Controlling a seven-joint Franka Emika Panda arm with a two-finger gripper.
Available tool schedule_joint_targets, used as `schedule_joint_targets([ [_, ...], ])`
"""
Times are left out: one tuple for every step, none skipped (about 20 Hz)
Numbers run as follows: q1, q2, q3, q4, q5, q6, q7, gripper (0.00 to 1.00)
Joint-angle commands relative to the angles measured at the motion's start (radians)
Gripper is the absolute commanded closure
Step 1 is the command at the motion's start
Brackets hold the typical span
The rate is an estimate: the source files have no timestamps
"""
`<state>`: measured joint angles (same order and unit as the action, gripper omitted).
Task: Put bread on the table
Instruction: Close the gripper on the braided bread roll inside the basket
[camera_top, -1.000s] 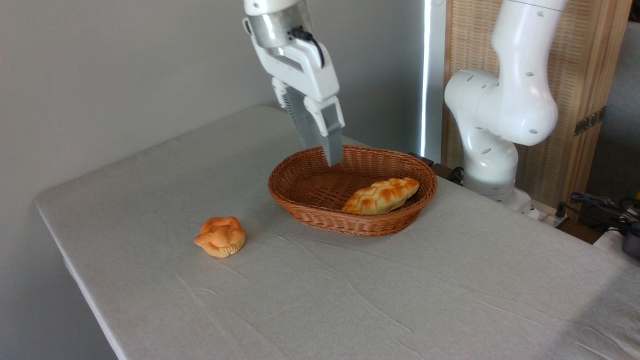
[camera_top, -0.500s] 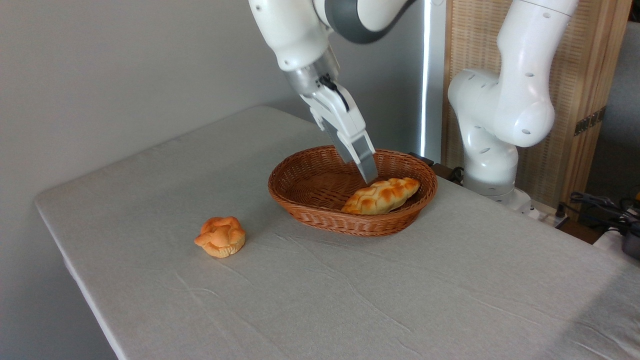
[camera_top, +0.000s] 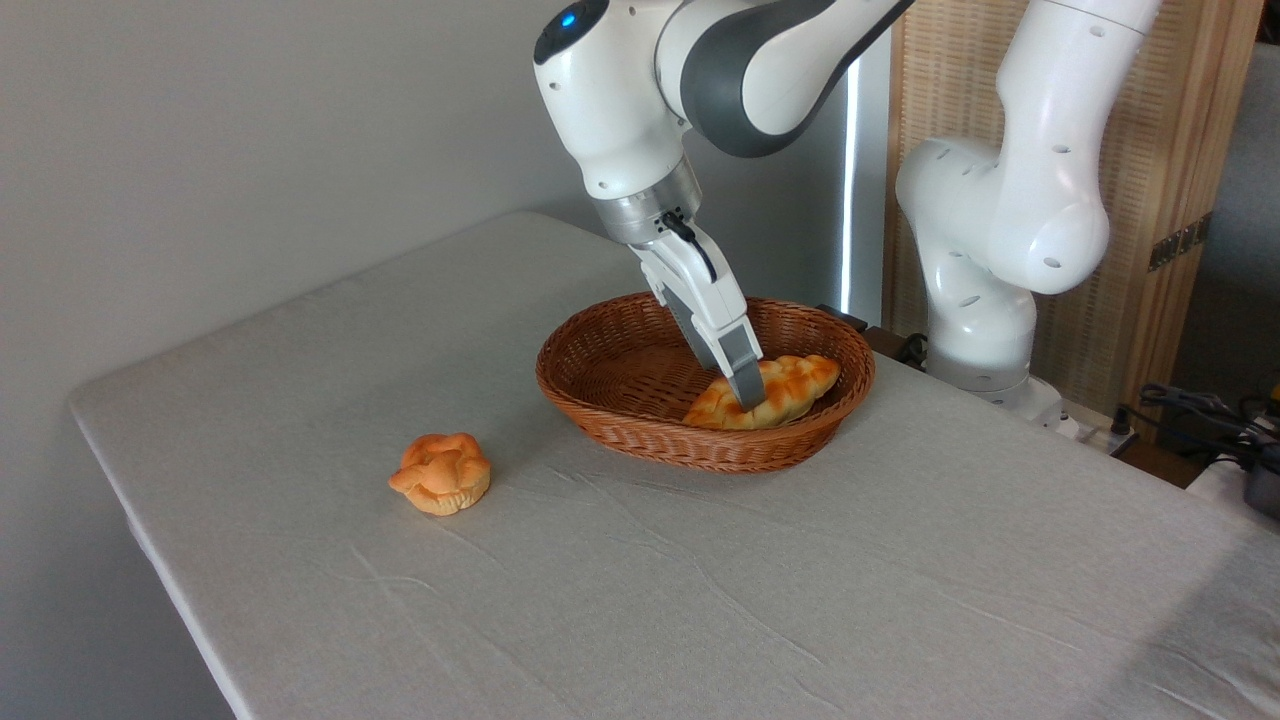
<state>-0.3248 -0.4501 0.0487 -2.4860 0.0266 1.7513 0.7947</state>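
A small round bun sits near the table's left edge. Towards the back edge, the bread lies in the basket. The gripper reaches down over the loaf's middle; it is fully open.

No text, label, brand, number or sign is being shown legibly anywhere in the view.
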Motion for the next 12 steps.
schedule_joint_targets([
  [-0.010, -0.025, 0.017, -0.022, 0.073, 0.020, 0.021, 0.00],
  [-0.010, -0.025, 0.017, -0.022, 0.073, 0.020, 0.021, 0.00],
  [-0.010, -0.024, 0.017, -0.024, 0.073, 0.020, 0.021, 0.00],
  [-0.011, -0.024, 0.017, -0.027, 0.073, 0.020, 0.021, 0.00],
  [-0.011, -0.024, 0.017, -0.034, 0.075, 0.020, 0.021, 0.00],
  [-0.011, -0.024, 0.017, -0.037, 0.075, 0.022, 0.023, 0.00],
  [-0.011, -0.024, 0.017, -0.039, 0.075, 0.022, 0.023, 0.00],
  [-0.013, -0.022, 0.017, -0.039, 0.075, 0.022, 0.021, 0.00],
  [-0.014, -0.022, 0.017, -0.039, 0.075, 0.025, 0.023, 0.00],
  [-0.014, -0.021, 0.017, -0.042, 0.075, 0.030, 0.023, 0.00],
  [-0.014, -0.021, 0.017, -0.047, 0.075, 0.031, 0.023, 0.00],
  [-0.014, -0.021, 0.017, -0.053, 0.075, 0.034, 0.023, 0.00],
])
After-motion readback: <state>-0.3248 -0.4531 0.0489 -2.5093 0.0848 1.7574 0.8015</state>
